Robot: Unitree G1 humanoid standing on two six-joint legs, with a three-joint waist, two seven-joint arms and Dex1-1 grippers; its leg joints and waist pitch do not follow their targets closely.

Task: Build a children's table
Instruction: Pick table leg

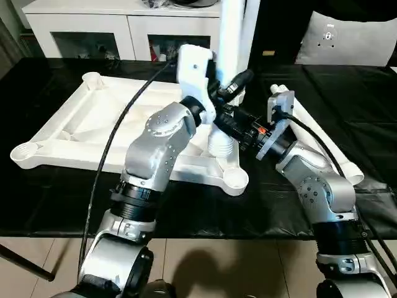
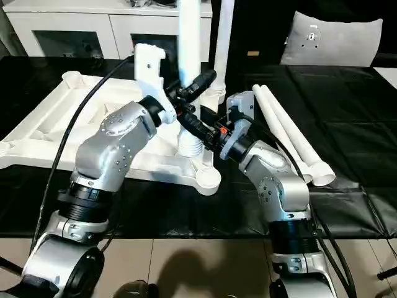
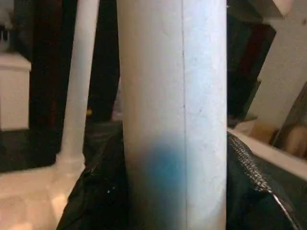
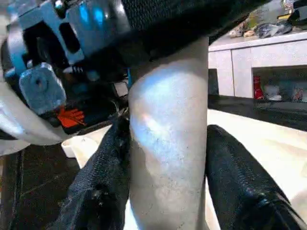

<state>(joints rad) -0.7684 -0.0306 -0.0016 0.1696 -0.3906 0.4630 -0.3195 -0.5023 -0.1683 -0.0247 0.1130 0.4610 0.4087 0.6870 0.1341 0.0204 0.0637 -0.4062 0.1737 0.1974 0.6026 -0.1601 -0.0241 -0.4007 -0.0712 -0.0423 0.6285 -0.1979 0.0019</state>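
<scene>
The white table top (image 1: 93, 118) lies upside down on the black cloth, ribs showing. One white leg (image 2: 222, 43) stands screwed into its far right corner socket. A second leg (image 2: 189, 43) stands upright, its ribbed threaded end (image 1: 220, 144) just behind the near right corner socket (image 1: 234, 180); contact there is unclear. My left gripper (image 1: 231, 87) is shut on this leg higher up, its fingers (image 3: 100, 201) flanking the shaft. My right gripper (image 1: 234, 121) is shut on the same leg lower down, with its fingers (image 4: 240, 187) on either side.
Two loose white legs (image 1: 322, 143) lie side by side on the cloth at the right. A white cabinet with glass doors (image 1: 93, 31) stands at the back. A grey cushion (image 1: 347, 37) sits at the back right. The table's front edge (image 1: 205, 236) runs below my arms.
</scene>
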